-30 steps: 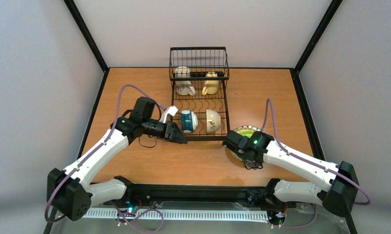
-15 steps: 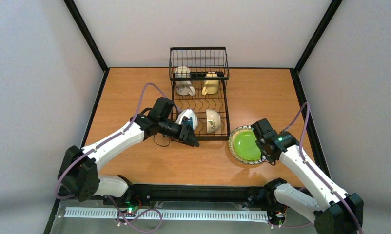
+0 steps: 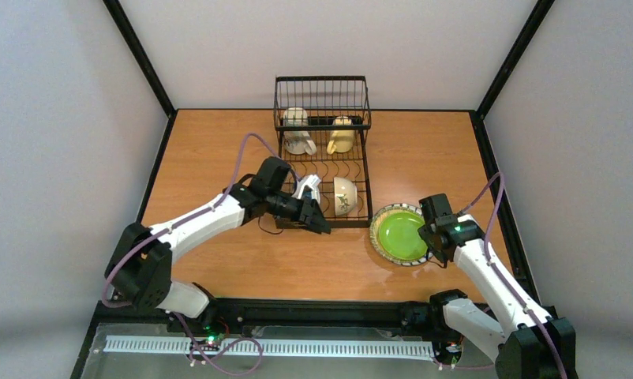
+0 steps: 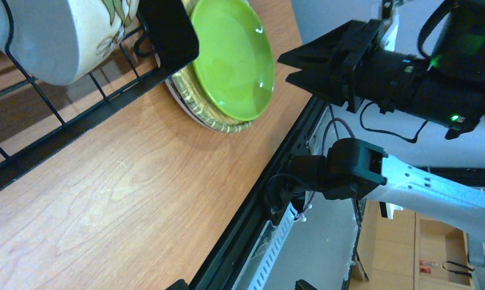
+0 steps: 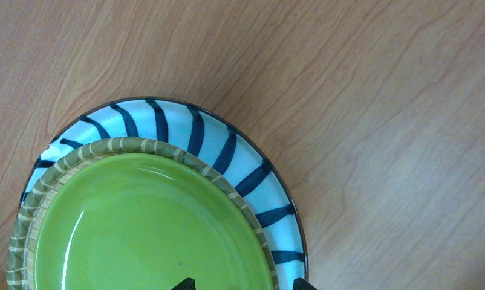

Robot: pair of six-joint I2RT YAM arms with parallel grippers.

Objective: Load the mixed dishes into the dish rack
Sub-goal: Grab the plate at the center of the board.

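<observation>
The black wire dish rack (image 3: 322,162) stands at the table's back centre. A white mug (image 3: 297,140) and a cream-yellow mug (image 3: 342,138) sit in its basket section. The white bowl with a motif (image 3: 345,195) stands in the front slots and shows in the left wrist view (image 4: 65,36). The teal-and-white bowl is hidden behind my left wrist. The lime-green plate (image 3: 400,235) lies on a woven-look plate with a green rim, on top of a white plate with dark stripes (image 5: 240,151), right of the rack. My left gripper (image 3: 317,223) is open and empty at the rack's front edge. My right gripper (image 3: 430,225) is open and empty above the plates' right rim.
The rack's front rail (image 4: 58,130) runs close beside the stacked plates (image 4: 234,60). Black frame rails (image 3: 499,181) border the table's sides. Bare wood lies left of the rack and in front of it.
My left arm has moved right along the rack's front and now covers the teal bowl. My right arm has swung right, off the middle of the green plate to its right rim.
</observation>
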